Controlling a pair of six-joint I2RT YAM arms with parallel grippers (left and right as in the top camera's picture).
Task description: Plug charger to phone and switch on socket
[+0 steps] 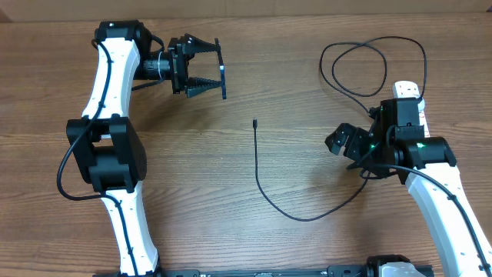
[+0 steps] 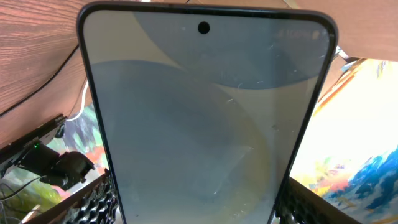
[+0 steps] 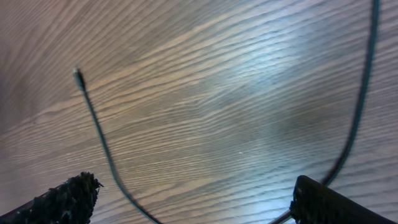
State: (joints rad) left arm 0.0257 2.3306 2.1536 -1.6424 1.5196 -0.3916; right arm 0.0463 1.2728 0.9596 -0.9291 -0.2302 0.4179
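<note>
My left gripper (image 1: 209,69) is shut on the phone (image 1: 223,74) and holds it on edge above the back left of the table. In the left wrist view the phone (image 2: 205,112), its screen pale blue-grey, fills the space between the jaws (image 2: 196,211). The charger cable (image 1: 258,173) lies on the table with its connector tip (image 1: 254,121) free at mid-table. It curves toward my right gripper (image 1: 346,144), which is open and empty well above the wood. The right wrist view shows the tip (image 3: 78,74) and cable (image 3: 102,146) ahead of the open jaws (image 3: 193,202). The socket (image 1: 409,91) is mostly hidden behind the right arm.
The black cable loops (image 1: 369,58) at the back right beside the socket. Another stretch of cable (image 3: 362,99) runs past the right finger. The table's front edge carries the arm bases (image 1: 131,265).
</note>
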